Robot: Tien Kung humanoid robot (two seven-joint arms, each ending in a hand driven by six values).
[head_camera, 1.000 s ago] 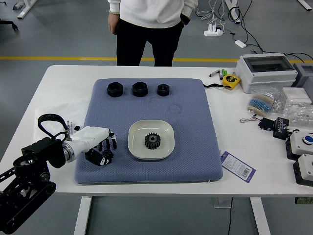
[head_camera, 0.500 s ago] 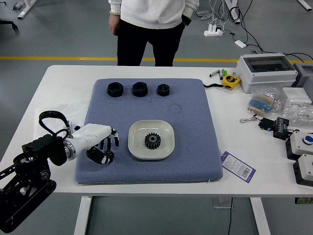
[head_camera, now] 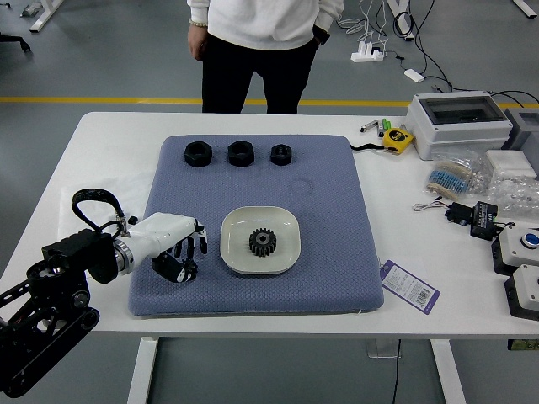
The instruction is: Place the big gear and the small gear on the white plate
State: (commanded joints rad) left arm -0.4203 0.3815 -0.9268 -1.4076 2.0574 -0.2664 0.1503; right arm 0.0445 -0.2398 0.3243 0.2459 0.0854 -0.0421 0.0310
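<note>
1. My left hand point(head_camera: 162, 236) is low over the mat point(head_camera: 328, 273); I can't tell whether it grips anything.
2. One gear point(head_camera: 262, 242) sits on the white plate point(head_camera: 285, 225), just right of my hand. The other may be hidden beneath it.
3. I'd confirm a firm hold, lift above the rim, then lower gently beside that gear without knocking it.
4. Well right of my hand, a purple-edged tag point(head_camera: 410, 286) shows a barcode; its print is unreadable.
5. Beyond my hand, a person point(head_camera: 263, 17) stands, arms lowered.
</note>
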